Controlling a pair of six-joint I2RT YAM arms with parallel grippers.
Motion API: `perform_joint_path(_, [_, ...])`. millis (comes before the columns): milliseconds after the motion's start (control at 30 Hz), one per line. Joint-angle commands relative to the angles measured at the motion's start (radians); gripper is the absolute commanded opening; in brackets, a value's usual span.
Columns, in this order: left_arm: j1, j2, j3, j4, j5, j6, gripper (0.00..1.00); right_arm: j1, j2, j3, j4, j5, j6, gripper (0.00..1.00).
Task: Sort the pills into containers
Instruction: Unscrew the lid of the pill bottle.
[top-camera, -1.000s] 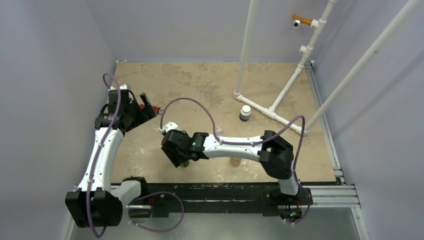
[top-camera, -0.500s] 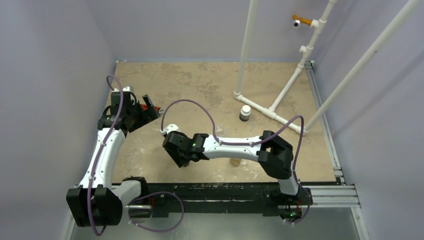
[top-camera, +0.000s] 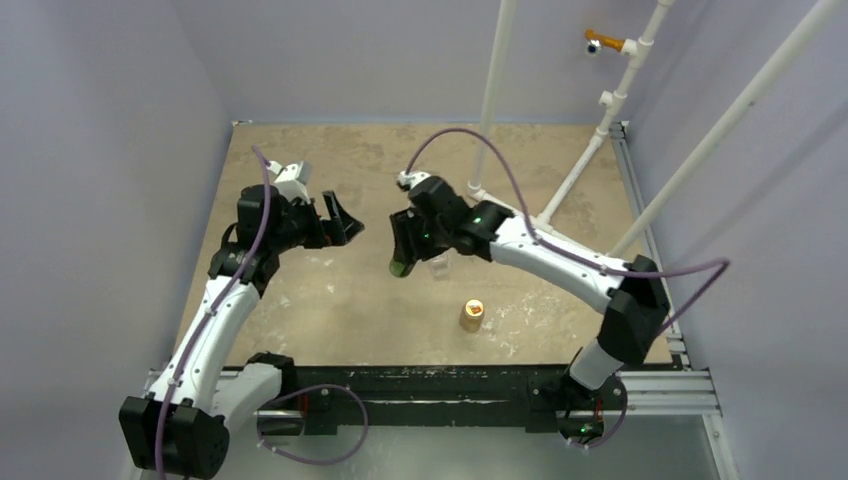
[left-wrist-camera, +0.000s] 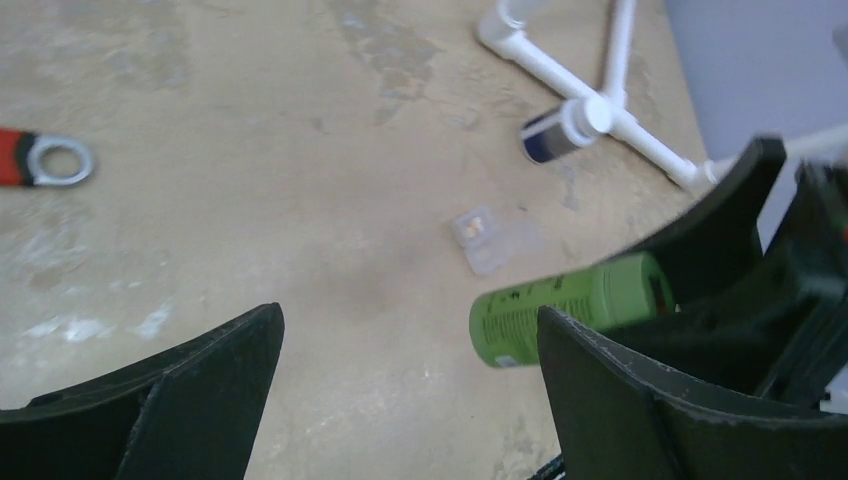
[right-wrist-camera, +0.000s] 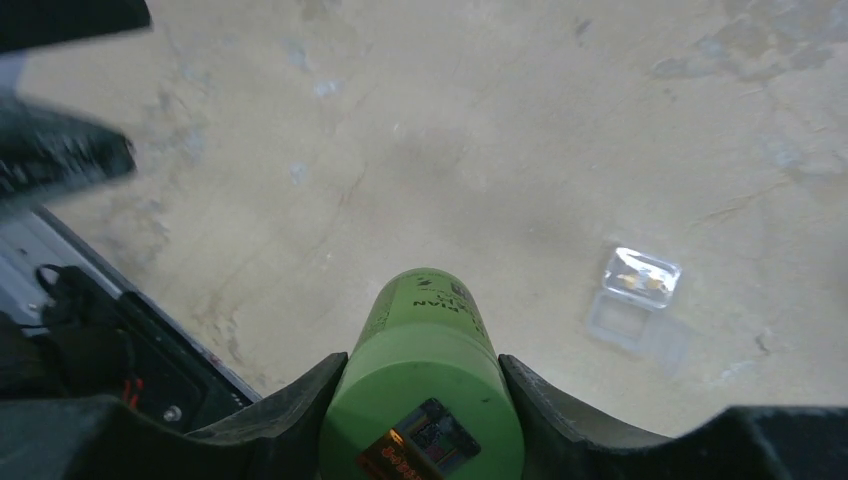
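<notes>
Lifted the green bottle (left-wrist-camera: 570, 305) off the near surface (top-camera: 300, 300) and carried it mid-air to centre, right jaws clamped round it. Swung left jaws in alongside, wide open and empty, probably readying to uncap. Counted: three bottles (green, dark blue, tan (top-camera: 471, 315)), one clear case (right-wrist-camera: 640, 280) lying open on the surface just beyond the green bottle, two pills (right-wrist-camera: 627, 281) seemingly inside.

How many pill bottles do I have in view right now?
3. The green bottle in the right gripper; tan-orange bottle standing near the table's front edge; dark white-capped bottle beside the white pipe frame, hidden from the top view.
</notes>
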Motion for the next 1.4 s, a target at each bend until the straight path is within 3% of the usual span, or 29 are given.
perform_joint_path(0, [-0.098,-0.075,-0.072,0.235,0.126,0.042,0.97,-0.104,-0.156,-0.048,0.015,-0.21,-0.022,0.02])
perform_joint_path(267, [-0.339,-0.214,-0.223,0.393,0.098,0.111,1.0,-0.207,-0.262,-0.047,-0.003,-0.446,-0.015,0.02])
perform_joint_path(367, [-0.366,-0.248,-0.298,0.54,0.142,0.079,1.0,-0.223,-0.265,-0.02,-0.009,-0.513,-0.011,0.02])
perform_joint_path(567, [-0.38,-0.251,-0.314,0.594,0.196,0.079,1.0,-0.228,-0.279,0.024,0.009,-0.653,0.011,0.03])
perform_joint_path(1033, [-0.513,-0.238,-0.187,0.517,0.319,0.106,0.96,-0.224,-0.347,0.002,0.05,-0.714,0.096,0.05])
perform_joint_path(1367, [-0.538,-0.147,-0.095,0.452,0.356,0.141,0.79,-0.218,-0.319,0.064,-0.022,-0.673,0.04,0.06])
